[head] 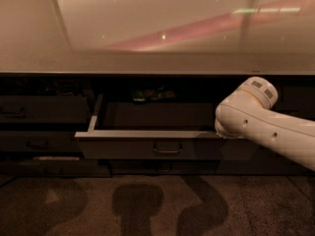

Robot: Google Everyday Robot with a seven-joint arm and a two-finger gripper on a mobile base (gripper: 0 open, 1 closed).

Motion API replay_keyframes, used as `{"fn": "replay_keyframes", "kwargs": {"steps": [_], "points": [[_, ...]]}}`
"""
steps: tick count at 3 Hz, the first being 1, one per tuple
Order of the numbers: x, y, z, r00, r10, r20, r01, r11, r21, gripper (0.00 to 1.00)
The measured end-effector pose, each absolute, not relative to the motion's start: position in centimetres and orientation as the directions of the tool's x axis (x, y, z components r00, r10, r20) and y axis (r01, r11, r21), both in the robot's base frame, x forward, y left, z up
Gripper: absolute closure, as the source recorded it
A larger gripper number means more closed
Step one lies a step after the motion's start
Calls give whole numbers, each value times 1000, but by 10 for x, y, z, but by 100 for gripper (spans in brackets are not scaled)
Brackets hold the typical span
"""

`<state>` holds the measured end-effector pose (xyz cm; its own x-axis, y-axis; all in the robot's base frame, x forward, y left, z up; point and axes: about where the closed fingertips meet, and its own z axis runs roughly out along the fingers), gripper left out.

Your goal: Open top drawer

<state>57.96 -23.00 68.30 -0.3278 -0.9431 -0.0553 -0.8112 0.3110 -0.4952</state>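
From my station, the top drawer (147, 149) sits directly under the front edge of the counter (157, 63) and already stands well out from beneath it. Its pale top edge runs clear of the cabinet face and its left side rail (94, 116) is exposed back toward the cavity under the counter. I judge the opening as good as done. What may be left is a little more travel, if full extension is wanted, and getting the arm away. The drawer's long axis lies left to right, parallel to the counter's front edge. Its dark front panel, with the small loop handle (167, 149) at mid-width, faces out from the counter toward the camera, and the slide direction runs straight out from under the counter. The arm (256, 119) reaches in from the right below the counter, its rounded joint against the right end of the drawer's top edge. The gripper is hidden behind that joint, so I can only place it by that right end under the counter, and I cannot tell whether it is clamped or released. Some narrower drawers under the counter's left part look partly open.
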Motion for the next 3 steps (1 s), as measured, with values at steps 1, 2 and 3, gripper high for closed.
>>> {"fn": "replay_keyframes", "kwargs": {"steps": [1,2,3], "points": [[553,-225,691,-295,-953,-70,-798,286,-530,35],[532,-220,701,-263,-961,-86,-786,265,-559,13],[516,-215,710,-234,-967,-100,-773,248,-584,0]]}}
